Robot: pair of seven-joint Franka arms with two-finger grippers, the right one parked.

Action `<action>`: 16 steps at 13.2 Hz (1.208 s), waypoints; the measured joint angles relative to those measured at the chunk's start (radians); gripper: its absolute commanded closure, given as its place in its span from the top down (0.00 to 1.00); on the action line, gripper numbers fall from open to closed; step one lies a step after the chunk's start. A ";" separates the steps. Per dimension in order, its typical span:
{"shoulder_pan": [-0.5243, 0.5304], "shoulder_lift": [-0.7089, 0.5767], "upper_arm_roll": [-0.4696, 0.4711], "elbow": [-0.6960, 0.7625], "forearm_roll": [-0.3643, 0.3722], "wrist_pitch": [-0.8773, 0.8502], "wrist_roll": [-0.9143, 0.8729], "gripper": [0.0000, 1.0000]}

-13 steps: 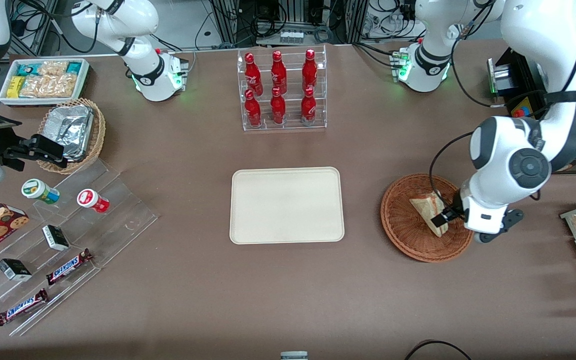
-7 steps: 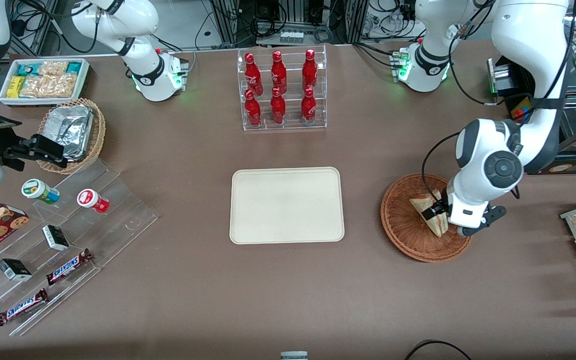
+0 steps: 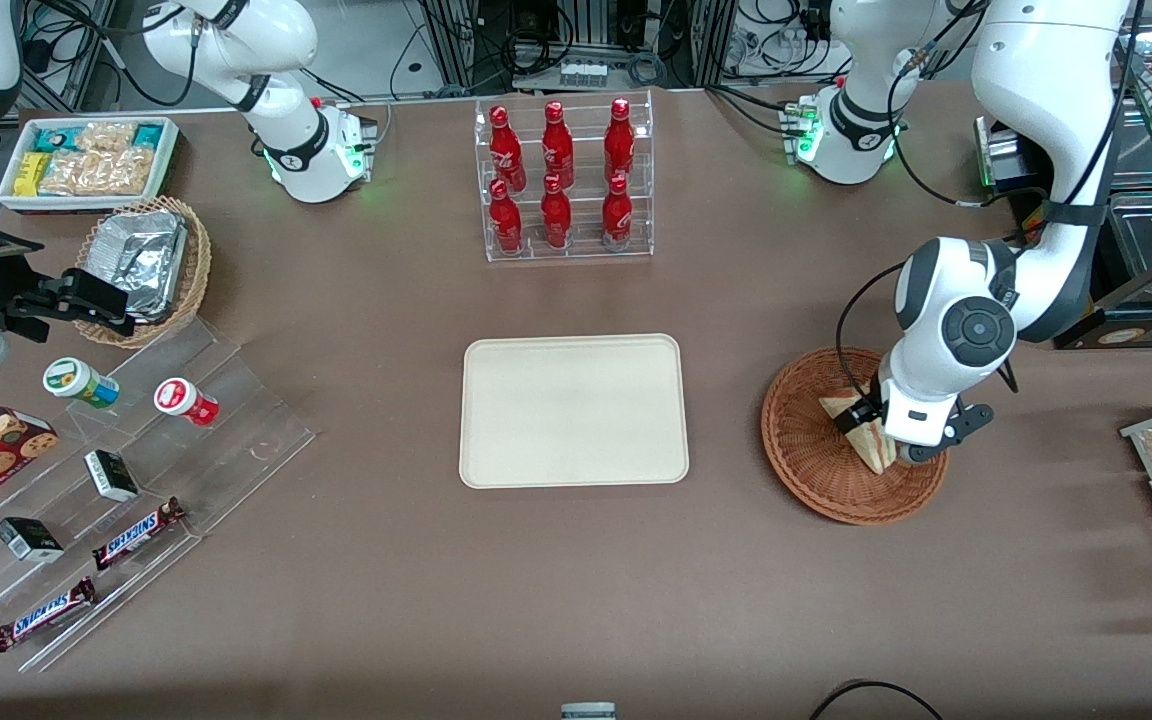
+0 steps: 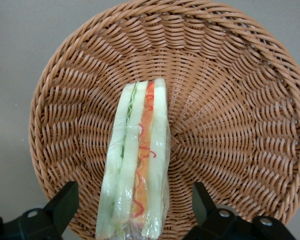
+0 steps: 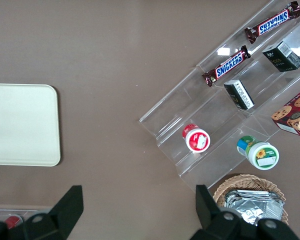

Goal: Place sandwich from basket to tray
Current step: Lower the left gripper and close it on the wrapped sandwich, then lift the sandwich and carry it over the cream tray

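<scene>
The table point(image 3: 356, 600) is covered in brown cloth. The tray point(image 3: 573, 410), cream, flat and rectangular with rounded corners and a low rim, lies at its middle with nothing on it. Taking the tray as the clock's centre in the front view, the basket point(image 3: 816, 470) sits at about three o'clock, toward the working arm's end of the table and well apart from the tray; it is round, shallow and woven of reddish-brown wicker.

The sandwich point(image 4: 137, 160) lies in the basket, partly under the arm's wrist in the front view. It is a wedge in clear wrap, its cut edge turned up to the wrist camera: pale bread layers with a green stripe and an orange-red stripe between them, thin red threads running along the red one.

The gripper point(image 4: 132, 212) hangs low over the basket, its black fingers point(image 4: 64, 206) spread apart with the near end of the sandwich between them, neither finger plainly touching it
</scene>
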 measured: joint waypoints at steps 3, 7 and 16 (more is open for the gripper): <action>0.000 0.000 0.000 -0.023 0.000 0.029 -0.001 0.22; 0.000 0.000 0.000 -0.039 0.001 0.041 -0.009 0.00; -0.113 -0.038 -0.011 0.323 0.005 -0.423 -0.008 0.00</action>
